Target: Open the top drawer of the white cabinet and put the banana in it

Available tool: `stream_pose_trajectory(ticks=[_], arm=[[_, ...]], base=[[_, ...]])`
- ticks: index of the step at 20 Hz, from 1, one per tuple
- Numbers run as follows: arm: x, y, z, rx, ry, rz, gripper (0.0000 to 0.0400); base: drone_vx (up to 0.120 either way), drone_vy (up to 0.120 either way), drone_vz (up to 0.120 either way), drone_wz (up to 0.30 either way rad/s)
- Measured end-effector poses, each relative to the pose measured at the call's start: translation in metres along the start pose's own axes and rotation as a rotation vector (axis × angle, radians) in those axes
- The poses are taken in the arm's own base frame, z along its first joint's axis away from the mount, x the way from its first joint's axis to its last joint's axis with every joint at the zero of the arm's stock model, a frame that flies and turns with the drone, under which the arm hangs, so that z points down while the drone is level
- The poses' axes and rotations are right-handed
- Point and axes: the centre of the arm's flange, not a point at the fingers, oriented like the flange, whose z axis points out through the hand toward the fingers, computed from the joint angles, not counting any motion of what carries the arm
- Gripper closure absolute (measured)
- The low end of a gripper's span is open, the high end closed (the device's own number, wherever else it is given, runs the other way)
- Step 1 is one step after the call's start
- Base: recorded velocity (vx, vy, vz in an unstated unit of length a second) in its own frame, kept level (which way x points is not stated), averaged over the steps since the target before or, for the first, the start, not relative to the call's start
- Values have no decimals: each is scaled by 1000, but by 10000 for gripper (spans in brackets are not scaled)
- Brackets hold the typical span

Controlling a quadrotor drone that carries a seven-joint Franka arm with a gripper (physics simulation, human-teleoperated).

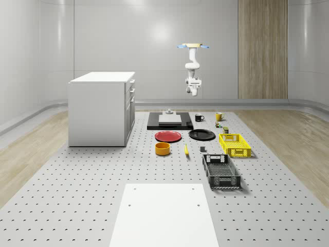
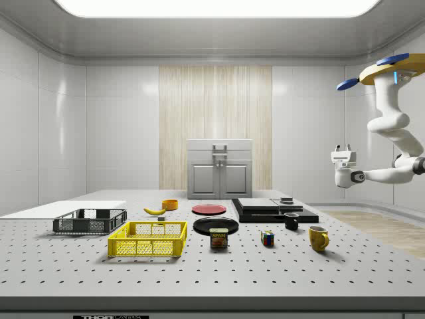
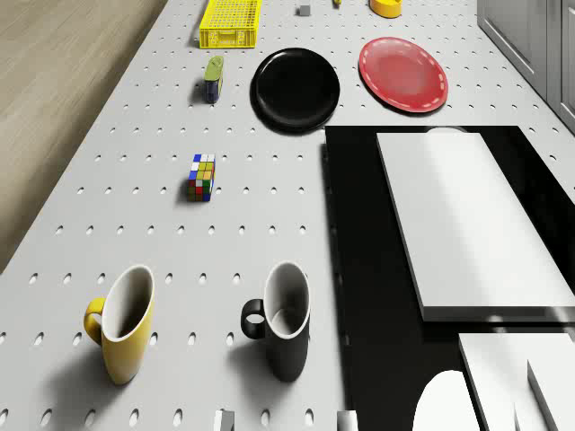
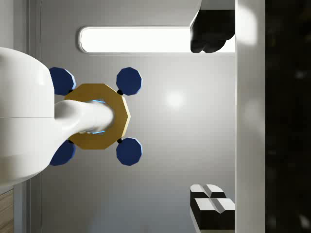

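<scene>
On the perforated table (image 1: pixel 77 195) we hover beyond the mugs, nothing started — whether our gripper (image 1: pixel 194 93) is open, we cannot tell. White cabinet (image 1: pixel 100 109) at ten o'clock; banana (image 2: pixel 155 211) beside the orange bowl (image 1: pixel 163 148). Next: reach the top drawer (image 2: pixel 219 155).

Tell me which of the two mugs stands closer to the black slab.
The black ceramic mug, right beside the black slab's edge; the yellow ceramic mug stands farther out on the perforated table.
</scene>
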Motion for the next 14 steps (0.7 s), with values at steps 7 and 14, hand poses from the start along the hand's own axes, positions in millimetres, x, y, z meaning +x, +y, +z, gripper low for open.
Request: stream_pose_trajectory(ticks=[7, 14], arm=[[-2, 2, -50, 4, 4, 0, 0], [-1, 1, -81, 8, 8, 0, 0]], base=[[0, 0, 0, 0], [0, 0, 0, 0]])
